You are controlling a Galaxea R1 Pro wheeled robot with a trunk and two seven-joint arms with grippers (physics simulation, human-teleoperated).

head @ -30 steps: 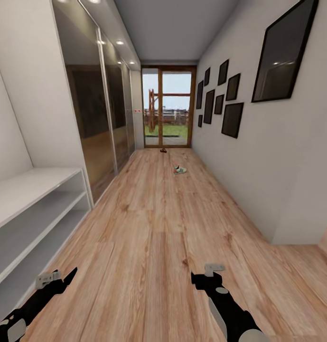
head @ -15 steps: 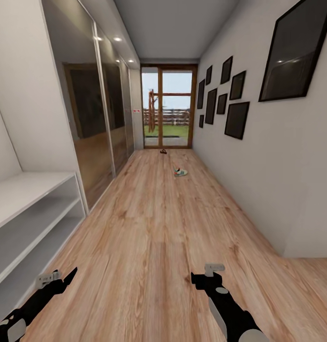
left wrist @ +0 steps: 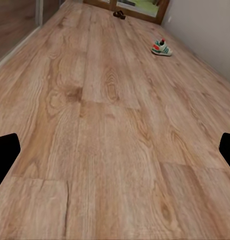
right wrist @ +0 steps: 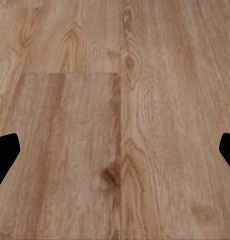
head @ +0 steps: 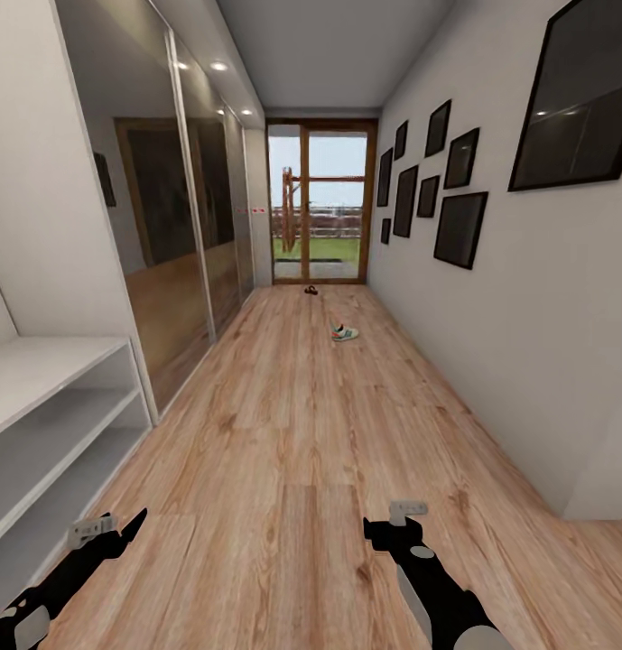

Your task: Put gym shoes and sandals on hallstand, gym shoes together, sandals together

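corridor, looking down its length. light brown wood-plank floor point(head: 292, 433) with strong grain runs to a wood-framed glass door point(head: 320, 206) at the far end.

one cream-white lace-up gym shoe with green stripes and a red tab point(head: 344, 333) lies on the floor well ahead of me, nearer the right wall; same shoe seen from my left wrist point(left wrist: 162, 48), resting on its sole. a small dark-brown sandal point(head: 310, 289) sits further on, just before the door; also seen from the left wrist point(left wrist: 119, 14), too small to tell whether it is one or two.

pale grey-white open shoe rack with bench top and two low shelves point(head: 49, 424) stands along the left wall beside me. mirrored sliding panels point(head: 180, 253) follow it. black picture frames point(head: 459, 226) hang on the right wall.

my left gripper point(head: 121, 533) and my right gripper point(head: 387, 528) hang low over bare boards, well apart from the shoes. in each wrist view the dark fingertips point(left wrist: 5, 152) point(right wrist: 4, 152) sit at opposite edges, so both are spread wide with nothing between them.
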